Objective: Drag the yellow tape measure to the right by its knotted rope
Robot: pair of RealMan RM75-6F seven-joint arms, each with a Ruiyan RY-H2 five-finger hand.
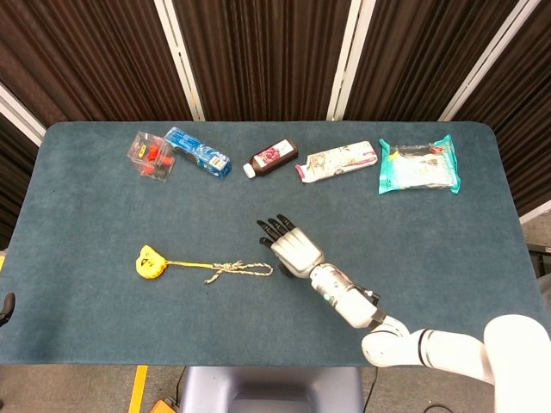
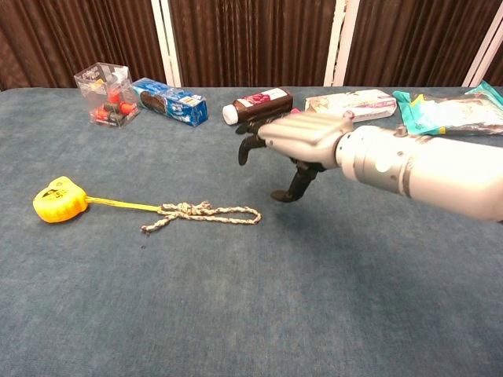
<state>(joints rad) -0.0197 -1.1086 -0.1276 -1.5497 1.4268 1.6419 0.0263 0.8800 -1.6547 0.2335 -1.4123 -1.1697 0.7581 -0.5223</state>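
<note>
Fingers (image 2: pixel 248 146) spread beside rope (image 2: pixel 212 213); brown bottle (image 2: pixel 258 104) behind.

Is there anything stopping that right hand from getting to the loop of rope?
Probably not. The right hand hovers open just right of the rope loop's end, with only bare table between them. The bottles and packets lie far back.

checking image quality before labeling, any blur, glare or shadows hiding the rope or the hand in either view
Head view: even light, no glare; knotted rope and tape measure are small but sharp, right hand crisp. Chest view: rope in focus; right hand slightly soft, casting only a faint shadow on the table.
</note>
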